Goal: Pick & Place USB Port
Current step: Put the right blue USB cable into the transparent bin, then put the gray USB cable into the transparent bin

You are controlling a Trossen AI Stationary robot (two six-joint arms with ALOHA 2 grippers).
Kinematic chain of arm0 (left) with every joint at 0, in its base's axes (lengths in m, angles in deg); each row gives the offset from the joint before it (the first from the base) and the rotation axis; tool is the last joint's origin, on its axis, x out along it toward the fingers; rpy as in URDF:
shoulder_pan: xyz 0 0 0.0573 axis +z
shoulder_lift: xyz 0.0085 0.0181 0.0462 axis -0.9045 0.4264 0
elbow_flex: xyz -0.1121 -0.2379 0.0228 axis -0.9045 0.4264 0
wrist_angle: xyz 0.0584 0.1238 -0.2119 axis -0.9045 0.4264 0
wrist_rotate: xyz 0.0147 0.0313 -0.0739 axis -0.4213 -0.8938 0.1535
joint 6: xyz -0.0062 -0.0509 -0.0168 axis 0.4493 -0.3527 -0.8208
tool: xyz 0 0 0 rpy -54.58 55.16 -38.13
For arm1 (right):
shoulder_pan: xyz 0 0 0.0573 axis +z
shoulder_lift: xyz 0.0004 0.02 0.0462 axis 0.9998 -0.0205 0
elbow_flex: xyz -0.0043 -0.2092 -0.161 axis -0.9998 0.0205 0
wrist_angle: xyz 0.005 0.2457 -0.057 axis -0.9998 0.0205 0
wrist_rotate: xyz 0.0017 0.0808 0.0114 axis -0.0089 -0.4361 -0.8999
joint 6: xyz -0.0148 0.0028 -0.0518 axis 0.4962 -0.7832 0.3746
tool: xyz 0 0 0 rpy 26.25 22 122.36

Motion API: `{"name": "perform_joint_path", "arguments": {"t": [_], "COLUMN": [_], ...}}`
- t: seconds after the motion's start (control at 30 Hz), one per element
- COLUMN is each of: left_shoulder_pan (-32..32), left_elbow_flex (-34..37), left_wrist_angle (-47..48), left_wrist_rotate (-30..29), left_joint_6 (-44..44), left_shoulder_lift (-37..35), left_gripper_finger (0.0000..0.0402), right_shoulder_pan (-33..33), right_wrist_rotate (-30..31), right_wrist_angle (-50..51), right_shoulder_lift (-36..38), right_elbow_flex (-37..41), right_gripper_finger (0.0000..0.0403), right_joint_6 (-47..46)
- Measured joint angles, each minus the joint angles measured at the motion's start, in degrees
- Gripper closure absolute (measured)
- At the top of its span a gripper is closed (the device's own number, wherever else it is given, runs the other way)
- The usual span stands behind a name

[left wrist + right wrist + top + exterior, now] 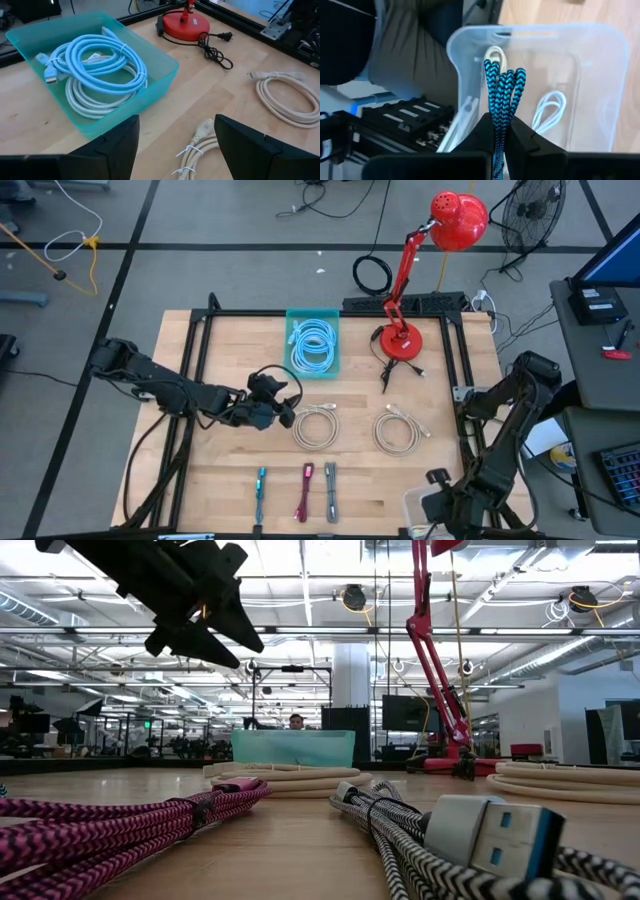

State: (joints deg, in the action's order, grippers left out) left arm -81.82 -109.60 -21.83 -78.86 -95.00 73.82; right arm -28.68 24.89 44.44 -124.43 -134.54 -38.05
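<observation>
Lying on the table (230,470): three bundled cables (305,492), two cream coils (316,426); left fingers (117,145) apart.

Right gripper (501,131) — jaws pinching a blue braided cable (503,95) over a clear bin (600,60).

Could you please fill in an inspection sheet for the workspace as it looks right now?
Surface: wooden table, black frame.
Job's things: teal bin holds blue and white coils; two cream coils and three short cables lie loose.
Clutter: red lamp.
Grippers: left gripper open above a cream coil; right gripper shut on blue braided cable over the clear bin.
Cables: lamp cord.
Surroundings: fan, desks.
</observation>
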Motion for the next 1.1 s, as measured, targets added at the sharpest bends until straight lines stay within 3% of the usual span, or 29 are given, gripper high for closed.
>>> {"name": "perform_joint_path", "arguments": {"t": [0.6,1.1], "left_shoulder_pan": [0.04,0.11], "left_elbow_flex": [0.0,0.0], "left_wrist_angle": [0.11,0.09], "left_wrist_rotate": [0.05,-0.02], "left_joint_6": [1.46,1.72], "left_shoulder_lift": [0.0,0.0], "left_gripper_finger": [0.014,0.014], "right_shoulder_pan": [-0.18,-0.26], "right_wrist_rotate": [-1.82,-1.85], "right_wrist_angle": [-14.12,-13.75], "right_shoulder_lift": [0.39,0.39], "right_elbow_flex": [8.23,8.23], "right_gripper_finger": [0.0388,0.0265], "right_joint_6": [-1.47,-1.75]}}
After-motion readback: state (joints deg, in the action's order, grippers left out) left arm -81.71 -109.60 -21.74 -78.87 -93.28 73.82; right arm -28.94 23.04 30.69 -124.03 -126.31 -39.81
